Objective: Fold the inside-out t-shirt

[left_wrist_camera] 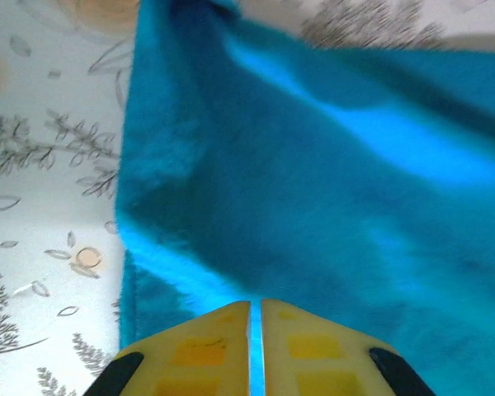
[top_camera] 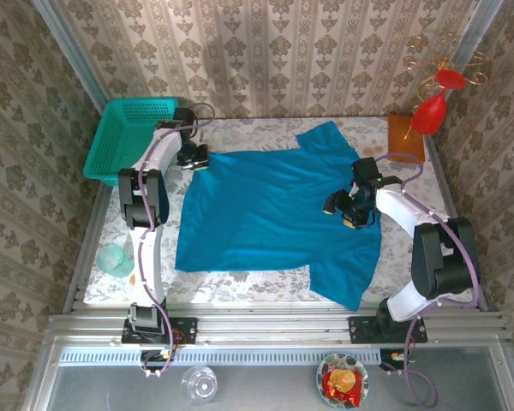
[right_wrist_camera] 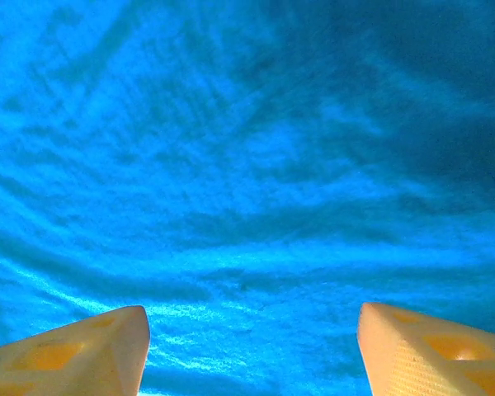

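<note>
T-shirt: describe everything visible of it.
The t-shirt is plain bright blue soft cloth, spread mostly flat and lightly wrinkled on the table. Its hem points left, with the far sleeve and near sleeve spread out. The left gripper pinches its far-left hem corner. The right gripper is open over its right part.

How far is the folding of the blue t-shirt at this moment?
Done: the t-shirt lies spread nearly flat on the table, and no fold shows. In hand: the left gripper pinches the shirt's far-left corner, while the right gripper hangs open over its right side. Left: all the folds, so the job looks barely begun.
</note>
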